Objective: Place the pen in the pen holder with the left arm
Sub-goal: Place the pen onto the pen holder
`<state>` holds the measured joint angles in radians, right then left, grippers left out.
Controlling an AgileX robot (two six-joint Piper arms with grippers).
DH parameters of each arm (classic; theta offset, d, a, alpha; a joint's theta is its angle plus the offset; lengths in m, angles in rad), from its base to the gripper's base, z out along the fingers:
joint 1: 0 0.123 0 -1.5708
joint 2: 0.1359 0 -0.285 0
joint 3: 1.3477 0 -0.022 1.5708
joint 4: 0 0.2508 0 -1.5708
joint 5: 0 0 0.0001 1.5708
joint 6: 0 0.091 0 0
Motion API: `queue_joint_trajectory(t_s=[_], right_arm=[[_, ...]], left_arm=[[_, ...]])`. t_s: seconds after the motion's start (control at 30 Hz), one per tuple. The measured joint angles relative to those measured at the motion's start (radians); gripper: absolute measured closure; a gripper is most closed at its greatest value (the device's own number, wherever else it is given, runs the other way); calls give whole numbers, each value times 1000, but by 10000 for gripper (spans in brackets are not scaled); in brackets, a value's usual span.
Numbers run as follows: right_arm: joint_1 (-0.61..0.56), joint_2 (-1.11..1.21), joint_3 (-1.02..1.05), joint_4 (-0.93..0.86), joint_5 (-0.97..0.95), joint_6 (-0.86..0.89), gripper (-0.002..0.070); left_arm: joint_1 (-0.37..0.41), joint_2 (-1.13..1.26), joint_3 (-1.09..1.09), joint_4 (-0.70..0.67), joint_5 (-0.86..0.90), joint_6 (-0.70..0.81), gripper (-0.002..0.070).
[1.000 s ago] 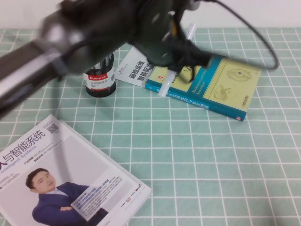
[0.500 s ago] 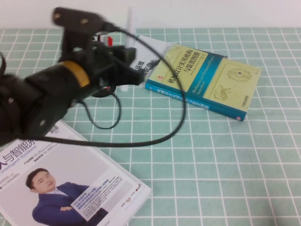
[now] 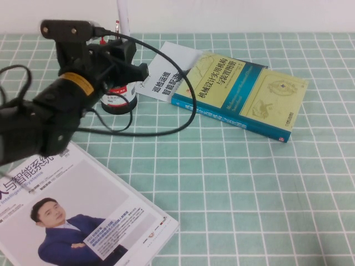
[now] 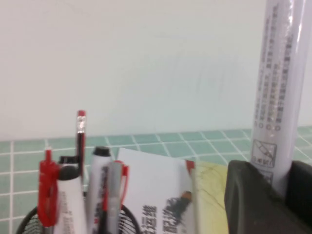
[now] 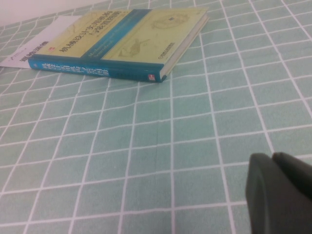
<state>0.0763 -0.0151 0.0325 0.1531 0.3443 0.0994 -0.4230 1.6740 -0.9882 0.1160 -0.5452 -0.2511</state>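
My left gripper [image 3: 125, 56] is shut on the white pen [image 3: 123, 16] and holds it upright, just above the pen holder [image 3: 118, 100] at the back left of the table. In the left wrist view the pen [image 4: 279, 87] rises from between the black fingers [image 4: 251, 195], and the holder's mesh rim [image 4: 127, 223] lies beside and below it, with red pens [image 4: 48, 185] and other pens standing in it. My right gripper [image 5: 279, 192] is shut and empty low over the green checked cloth; it does not show in the high view.
A blue and yellow book [image 3: 244, 94] lies at the back right of the holder, on a white booklet [image 3: 166, 72]. A magazine [image 3: 72, 216] lies at the front left. Loose black cable [image 3: 183, 119] loops over the cloth by the holder.
My left arm has swung left from over the blue book to above the pen holder. The pen went with it and turned from slanted to upright.
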Motion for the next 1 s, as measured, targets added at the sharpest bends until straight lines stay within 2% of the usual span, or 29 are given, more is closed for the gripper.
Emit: queue_joint_trajectory(t_s=[0.2,0.4,1.0], right_arm=[[0,0,0,0,0,0,696],[0,0,0,0,0,0,696],[0,0,0,0,0,0,696]], left_arm=[[1,101,-71,-136,-58,102,568],[15,161,-138,-188,-68,174,568],[48,267,-196,-215,-76,278,568]])
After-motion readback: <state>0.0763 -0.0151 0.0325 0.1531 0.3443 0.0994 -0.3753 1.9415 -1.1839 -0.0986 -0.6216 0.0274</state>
